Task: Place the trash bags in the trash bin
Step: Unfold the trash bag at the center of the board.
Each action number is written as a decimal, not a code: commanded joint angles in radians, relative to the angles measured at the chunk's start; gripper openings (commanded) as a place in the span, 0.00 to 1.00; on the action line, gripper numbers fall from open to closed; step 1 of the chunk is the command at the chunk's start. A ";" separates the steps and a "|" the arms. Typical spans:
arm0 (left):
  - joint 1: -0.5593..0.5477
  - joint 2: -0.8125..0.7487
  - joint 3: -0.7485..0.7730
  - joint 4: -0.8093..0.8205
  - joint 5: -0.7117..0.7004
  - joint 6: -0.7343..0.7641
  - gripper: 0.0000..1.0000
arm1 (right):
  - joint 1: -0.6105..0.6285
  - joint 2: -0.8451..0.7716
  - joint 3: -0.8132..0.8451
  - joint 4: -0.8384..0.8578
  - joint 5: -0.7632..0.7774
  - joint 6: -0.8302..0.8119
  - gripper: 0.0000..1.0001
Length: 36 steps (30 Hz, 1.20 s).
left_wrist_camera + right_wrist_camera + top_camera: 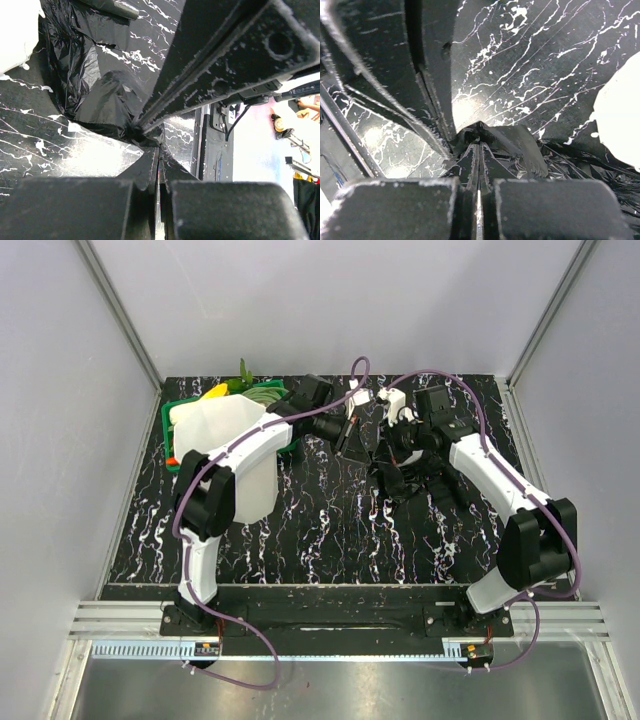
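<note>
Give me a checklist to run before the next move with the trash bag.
1. Left end effector shut on thin glossy black plastic trash bag: ok.
2. Right end effector shut on the same bag: ok.
3. Bag spread open: not ok, crumpled.
4. Bag lifted off the black marbled table: cannot tell.
5. Tall white translucent plastic trash bin upright: ok.
6. Bin mouth clear of left arm: cannot tell.
</note>
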 commanded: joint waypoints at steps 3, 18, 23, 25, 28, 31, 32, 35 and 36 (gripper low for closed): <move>-0.002 -0.089 -0.018 -0.026 0.009 0.109 0.00 | 0.012 -0.054 0.011 0.015 0.078 -0.037 0.00; 0.027 -0.103 -0.012 -0.047 -0.094 0.151 0.00 | 0.009 -0.163 -0.025 -0.049 0.121 -0.088 0.00; 0.052 -0.100 0.021 -0.063 -0.120 0.151 0.00 | -0.003 -0.195 -0.012 -0.089 0.101 -0.093 0.00; 0.061 -0.103 0.034 -0.064 -0.132 0.141 0.00 | -0.017 -0.207 -0.003 -0.102 0.086 -0.090 0.00; 0.078 -0.107 0.056 -0.069 -0.143 0.131 0.00 | -0.047 -0.221 0.019 -0.118 0.069 -0.080 0.00; 0.095 -0.118 0.090 -0.090 -0.152 0.134 0.00 | -0.086 -0.225 0.060 -0.143 0.048 -0.076 0.00; 0.102 -0.121 0.103 -0.101 -0.155 0.138 0.00 | -0.094 -0.224 0.077 -0.152 0.055 -0.076 0.00; 0.111 -0.135 0.178 -0.150 -0.178 0.158 0.00 | -0.101 -0.218 0.138 -0.184 0.094 -0.085 0.00; 0.113 -0.137 0.204 -0.170 -0.186 0.166 0.00 | -0.101 -0.213 0.164 -0.197 0.109 -0.085 0.00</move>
